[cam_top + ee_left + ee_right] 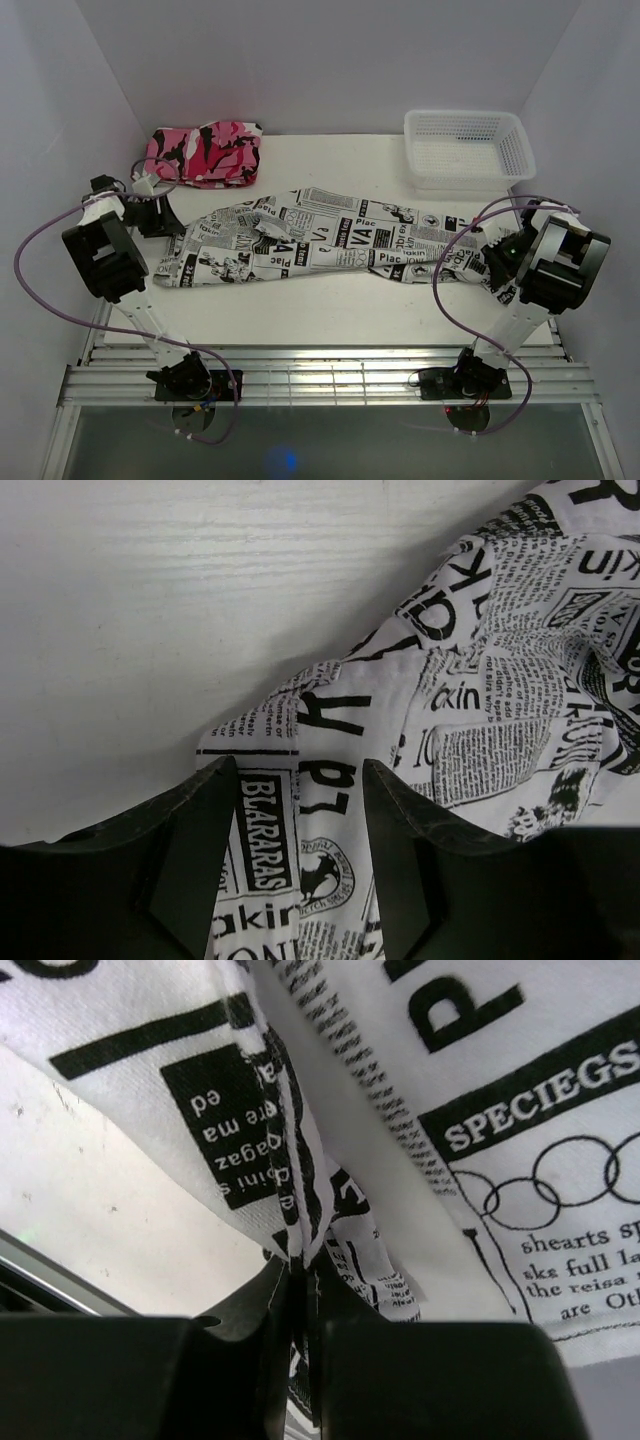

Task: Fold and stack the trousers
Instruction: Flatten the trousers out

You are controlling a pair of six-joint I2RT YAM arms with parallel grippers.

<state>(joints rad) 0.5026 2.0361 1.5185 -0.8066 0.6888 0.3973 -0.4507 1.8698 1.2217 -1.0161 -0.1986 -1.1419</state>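
**Position.** The long white cloth trousers printed with black newspaper text (330,240) lie unfolded across the middle of the white worktop (330,300), running from near its left edge to near its right edge. No fold is made yet.

**Pincers.** The left gripper (295,865) is spread. Its fingers (190,850) straddle the left end of the cloth and do not clamp it. The right gripper (300,1330) is pressed together, pinching a narrow ridge of the trousers' right end.

**Hazards.**
- Only one end is held. If the right arm carries its end across now, the free left end is likely to drag and the fold to come out skewed.
- The right pinch takes only a thin ridge of cloth, which may slip out under tension.
- The left pincer may close on the top layer alone, leaving the lower layer behind.
- The purple cable (440,270) loops over the right end and could catch the cloth.

**Not determinable.**
- How many layers the right pincer holds.
- Whether the left fingertips touch the worktop.
- Which end is the waist.
- In the top view, the right arm covers the far right end of the cloth.
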